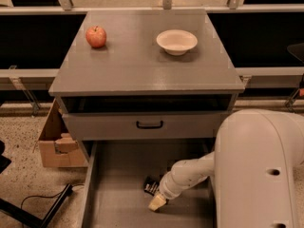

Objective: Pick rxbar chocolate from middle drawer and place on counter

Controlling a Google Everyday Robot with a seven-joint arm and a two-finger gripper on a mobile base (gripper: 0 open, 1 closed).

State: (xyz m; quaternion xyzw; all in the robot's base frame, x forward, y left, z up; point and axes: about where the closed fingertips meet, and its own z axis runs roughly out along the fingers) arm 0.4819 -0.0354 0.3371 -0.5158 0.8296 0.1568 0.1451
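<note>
The rxbar chocolate point(150, 186), a small black-wrapped bar, lies on the grey floor of the open middle drawer point(118, 184), and the arm partly covers it. My gripper point(156, 203) reaches down into the drawer from the right. Its cream tip is just below and right of the bar, touching or nearly touching it. The counter point(137, 65) is the grey cabinet top above.
A red apple point(96, 36) and a white bowl point(176, 41) sit at the back of the counter. The drawer front with a black handle point(149, 124) is above the open drawer. A cardboard box point(54, 144) stands on the floor at the left. My arm's white body point(259, 170) fills the lower right.
</note>
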